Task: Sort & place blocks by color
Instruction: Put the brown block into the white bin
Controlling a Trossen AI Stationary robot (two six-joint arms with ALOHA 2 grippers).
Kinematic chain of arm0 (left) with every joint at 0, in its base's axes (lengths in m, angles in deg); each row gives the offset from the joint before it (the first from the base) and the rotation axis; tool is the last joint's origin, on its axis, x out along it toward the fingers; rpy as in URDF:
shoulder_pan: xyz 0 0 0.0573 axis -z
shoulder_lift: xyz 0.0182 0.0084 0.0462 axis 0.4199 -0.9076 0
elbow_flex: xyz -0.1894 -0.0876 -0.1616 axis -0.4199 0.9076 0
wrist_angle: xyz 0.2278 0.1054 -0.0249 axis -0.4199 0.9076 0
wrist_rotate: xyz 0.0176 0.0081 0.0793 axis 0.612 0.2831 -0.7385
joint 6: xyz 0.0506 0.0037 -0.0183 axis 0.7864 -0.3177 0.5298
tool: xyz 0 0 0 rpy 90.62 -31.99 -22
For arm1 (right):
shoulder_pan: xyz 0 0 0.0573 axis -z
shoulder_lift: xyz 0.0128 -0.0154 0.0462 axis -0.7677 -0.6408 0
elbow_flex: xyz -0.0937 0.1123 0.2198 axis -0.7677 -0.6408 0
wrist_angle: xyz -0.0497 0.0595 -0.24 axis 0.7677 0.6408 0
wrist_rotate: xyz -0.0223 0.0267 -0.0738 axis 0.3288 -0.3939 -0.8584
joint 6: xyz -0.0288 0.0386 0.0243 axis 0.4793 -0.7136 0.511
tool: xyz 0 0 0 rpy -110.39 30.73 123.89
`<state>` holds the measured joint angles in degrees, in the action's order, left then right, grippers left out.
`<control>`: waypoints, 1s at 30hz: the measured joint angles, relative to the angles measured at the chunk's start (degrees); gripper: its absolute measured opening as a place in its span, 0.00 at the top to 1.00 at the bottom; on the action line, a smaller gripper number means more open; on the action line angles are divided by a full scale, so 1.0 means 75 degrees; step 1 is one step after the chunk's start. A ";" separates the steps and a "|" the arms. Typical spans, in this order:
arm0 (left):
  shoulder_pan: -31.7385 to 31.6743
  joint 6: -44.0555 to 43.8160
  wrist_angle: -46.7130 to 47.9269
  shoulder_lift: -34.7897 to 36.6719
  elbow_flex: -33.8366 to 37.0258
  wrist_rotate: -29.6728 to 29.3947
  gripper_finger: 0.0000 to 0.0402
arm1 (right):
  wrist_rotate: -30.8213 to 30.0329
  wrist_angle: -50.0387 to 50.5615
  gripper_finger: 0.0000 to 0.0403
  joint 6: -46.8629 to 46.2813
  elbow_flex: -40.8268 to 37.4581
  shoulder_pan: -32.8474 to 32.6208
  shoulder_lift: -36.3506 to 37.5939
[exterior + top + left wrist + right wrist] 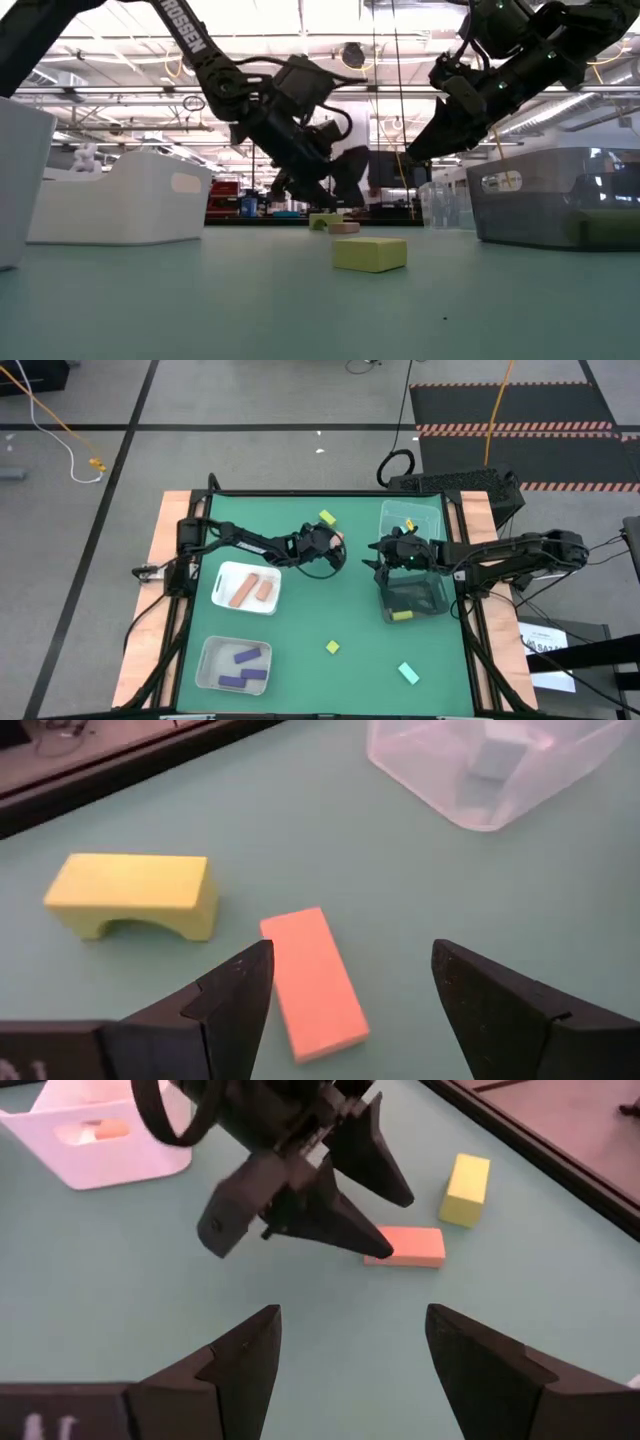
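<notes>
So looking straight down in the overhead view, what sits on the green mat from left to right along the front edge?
Clear plastic tray holding purple bars → small yellow cube → mint green block.

The tabletop [300, 660] is a smooth matt green sheet edged in bare wood. The salmon block [312, 982] and yellow arch block [135, 895] look matt and foam-like. The far right tray [480, 770] is clear glossy plastic, the left tray [95, 1145] opaque white plastic.
</notes>
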<state>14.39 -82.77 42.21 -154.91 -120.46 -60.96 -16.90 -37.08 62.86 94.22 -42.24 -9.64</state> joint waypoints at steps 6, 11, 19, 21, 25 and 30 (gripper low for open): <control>-0.0005 0.0017 0.0461 -0.0421 -0.0354 -0.0625 0.32 | 0.0004 0.0032 0.40 0.0000 -0.0003 0.0043 0.0003; -0.0093 -0.0161 0.0714 -0.0761 -0.0720 -0.0590 0.32 | 0.0004 0.0032 0.40 0.0037 -0.0003 0.0046 0.0001; -0.0176 -0.1028 0.1622 -0.0978 -0.1110 -0.0483 0.34 | 0.0001 -0.0026 0.40 0.0055 -0.0003 0.0050 0.0001; -0.0190 -0.1112 0.1750 -0.0974 -0.1110 -0.0464 0.39 | -0.0002 -0.0056 0.40 0.0055 -0.0003 0.0052 0.0003; -0.0207 -0.1202 0.1850 -0.0963 -0.1107 -0.0411 0.60 | -0.0008 -0.0050 0.40 0.0051 -0.0003 0.0052 0.0002; -0.0178 -0.1373 0.1917 -0.0948 -0.1105 -0.0198 0.68 | -0.0011 -0.0050 0.40 0.0006 -0.0003 0.0052 0.0000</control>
<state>13.06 -93.06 56.59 -162.02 -128.75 -62.44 -16.98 -37.45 62.91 94.20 -41.85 -9.64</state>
